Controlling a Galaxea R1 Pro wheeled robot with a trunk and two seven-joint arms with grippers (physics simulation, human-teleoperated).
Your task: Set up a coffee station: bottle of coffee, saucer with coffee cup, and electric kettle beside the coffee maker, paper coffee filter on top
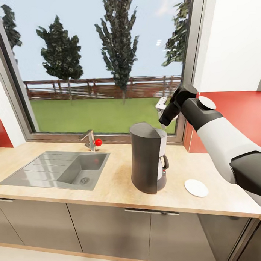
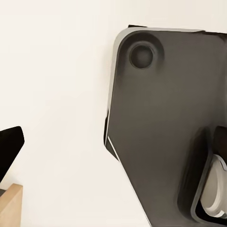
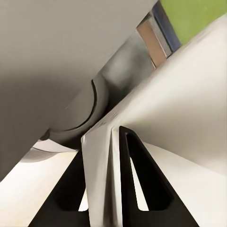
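Note:
The tall dark grey coffee maker (image 1: 148, 162) stands on the beige countertop (image 1: 110, 187), right of the sink. My right gripper (image 1: 164, 120) hovers just above and behind its top right edge, shut on the white paper coffee filter (image 1: 161, 104). In the right wrist view the filter (image 3: 189, 94) is pinched between the black fingers (image 3: 142, 179) of the gripper (image 3: 104, 142), with the coffee maker's grey top (image 3: 52, 61) close beyond them. A white saucer (image 1: 196, 188) lies on the counter to the right of the machine. The bottle of coffee, coffee cup and electric kettle are out of view.
A grey sink (image 1: 56, 170) with a faucet and red knob (image 1: 98, 142) is set in the counter at left. A large window (image 1: 102, 71) runs behind, a red backsplash (image 1: 239, 111) at right. The left wrist view looks at the robot's dark grey base (image 2: 165, 123) over pale floor.

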